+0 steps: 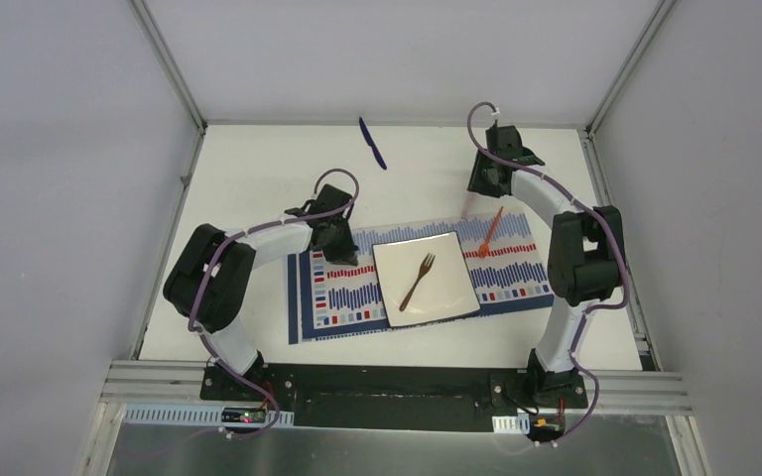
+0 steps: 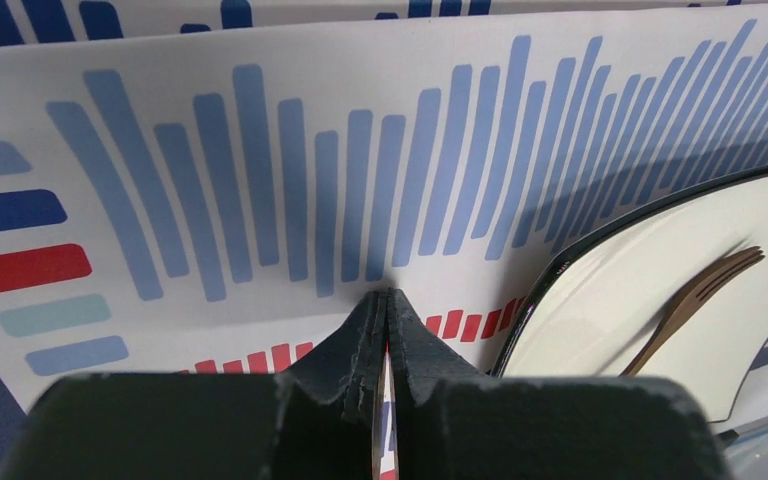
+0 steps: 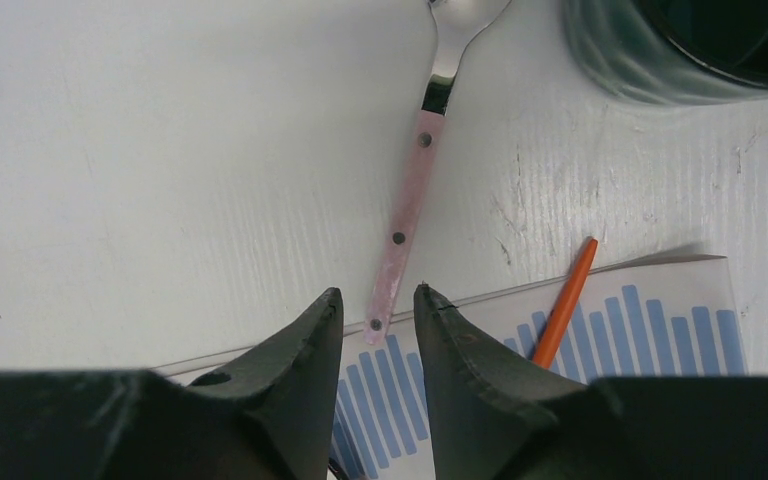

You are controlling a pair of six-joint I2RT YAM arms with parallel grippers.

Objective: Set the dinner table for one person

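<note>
The white dinner table [image 1: 258, 178] carries a blue-, red- and white-striped placemat [image 1: 342, 297]. A square white plate [image 1: 451, 253] sits on the mat with a brown fork [image 1: 418, 281] on it. My left gripper [image 1: 337, 248] is shut low over the mat's left part [image 2: 260, 150], and I see nothing held. The plate [image 2: 610, 300] and fork [image 2: 700, 295] lie to its right. My right gripper [image 3: 377, 292] is open at the mat's back right edge. Its tips straddle the end of a pink-handled spoon [image 3: 410, 200] lying on the table.
An orange utensil [image 1: 491, 233] lies across the mat's right part, close to my right gripper [image 1: 483, 188]; it also shows in the right wrist view [image 3: 565, 300]. A dark blue utensil [image 1: 372, 144] lies at the back. A dark green vessel [image 3: 680, 50] stands beyond the spoon.
</note>
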